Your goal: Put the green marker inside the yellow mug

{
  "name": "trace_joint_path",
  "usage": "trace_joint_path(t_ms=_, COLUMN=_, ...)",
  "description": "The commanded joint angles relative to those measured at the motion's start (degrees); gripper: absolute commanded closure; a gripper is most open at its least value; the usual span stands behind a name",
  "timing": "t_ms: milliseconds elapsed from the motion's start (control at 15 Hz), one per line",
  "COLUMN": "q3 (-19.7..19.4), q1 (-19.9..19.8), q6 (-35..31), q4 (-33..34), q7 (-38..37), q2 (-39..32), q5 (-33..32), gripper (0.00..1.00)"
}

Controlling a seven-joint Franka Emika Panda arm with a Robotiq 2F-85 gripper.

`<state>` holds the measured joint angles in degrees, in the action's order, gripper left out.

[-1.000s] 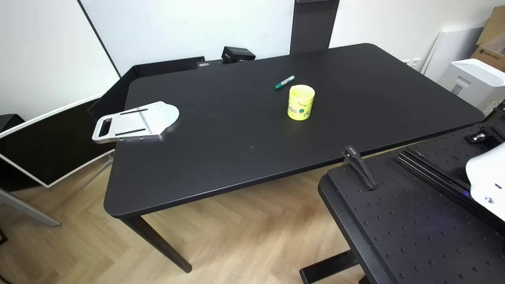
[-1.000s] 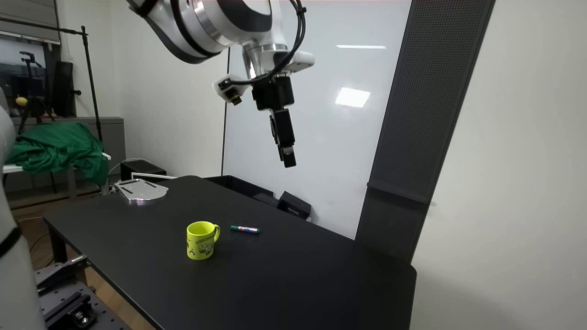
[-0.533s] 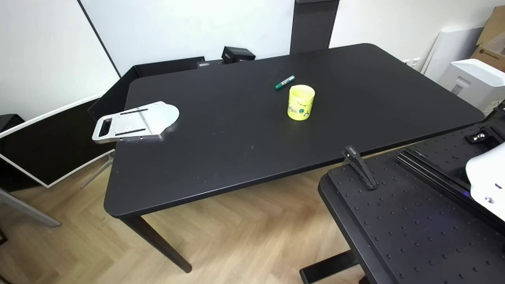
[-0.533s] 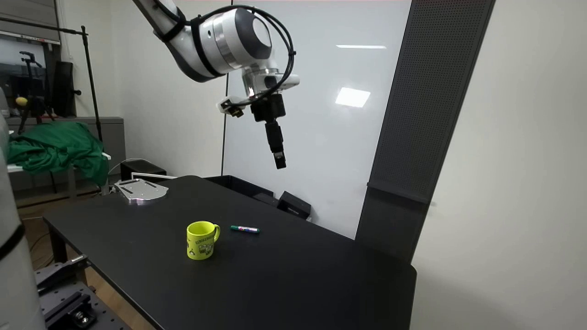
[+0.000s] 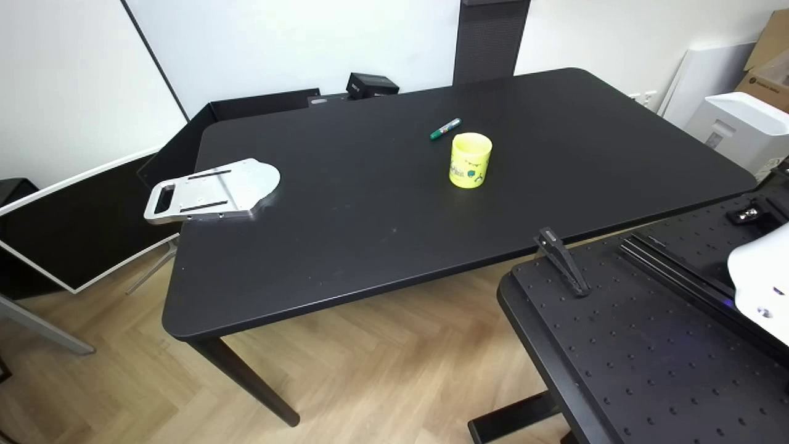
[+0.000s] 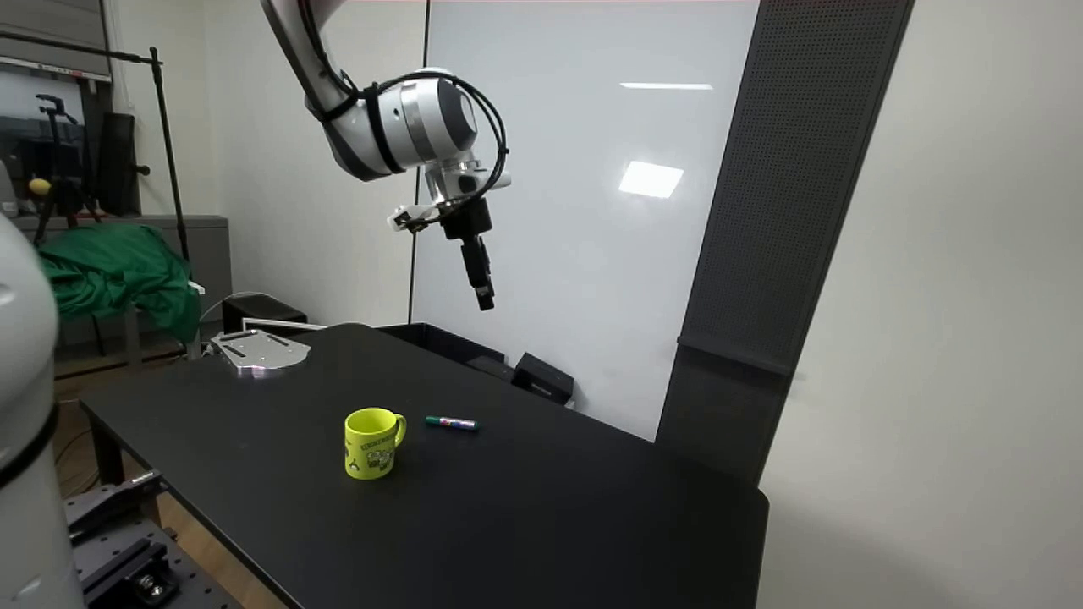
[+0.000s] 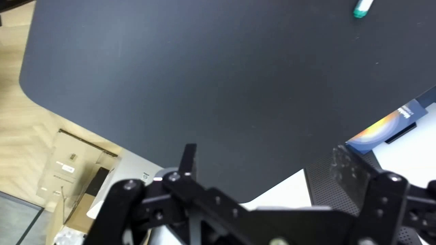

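Note:
The green marker (image 5: 445, 129) lies flat on the black table (image 5: 345, 203) beside the yellow mug (image 5: 470, 161) in both exterior views; the marker (image 6: 452, 423) and mug (image 6: 372, 445) are apart. The mug stands upright, its handle towards the marker. In the wrist view only the green end of the marker (image 7: 362, 9) shows at the top right edge; the mug is out of view there. My gripper (image 7: 265, 151) is open and empty, its two fingers wide apart. In an exterior view my gripper (image 6: 485, 303) hangs in the air, fingers downward, well above the table.
A silver metal plate (image 5: 216, 188) overhangs the table's end. Black boxes (image 6: 542, 379) and a whiteboard (image 6: 584, 194) stand behind the table. A perforated black base table (image 5: 647, 345) with a clamp adjoins the front. Cardboard boxes (image 7: 73, 163) show beyond the table's end.
In an exterior view my arm and gripper have shifted to the left and look smaller, moving away from that camera, still above the table. The marker and mug have not moved.

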<state>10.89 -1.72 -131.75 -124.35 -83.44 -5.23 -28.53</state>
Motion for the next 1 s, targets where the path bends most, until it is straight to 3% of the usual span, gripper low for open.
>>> trace_joint_path(t_ms=0, q3=-3.01, q1=5.19, q6=-1.25, q4=8.94, q7=-2.87, q2=-7.42, q5=3.01, gripper=0.0)
trace_joint_path(t_ms=400, q3=-5.4, q1=8.54, q6=-2.36, q4=18.8, q7=0.55, q2=-15.91, q5=17.98, gripper=0.0)
trace_joint_path(t_ms=467, q3=-6.6, q1=9.75, q6=-2.74, q4=14.51, q7=0.19, q2=-12.53, q5=15.47, gripper=0.0)
trace_joint_path(t_ms=933, q3=-7.08, q1=10.05, q6=-2.83, q4=17.41, q7=1.0, q2=-15.4, q5=18.33, gripper=0.0)
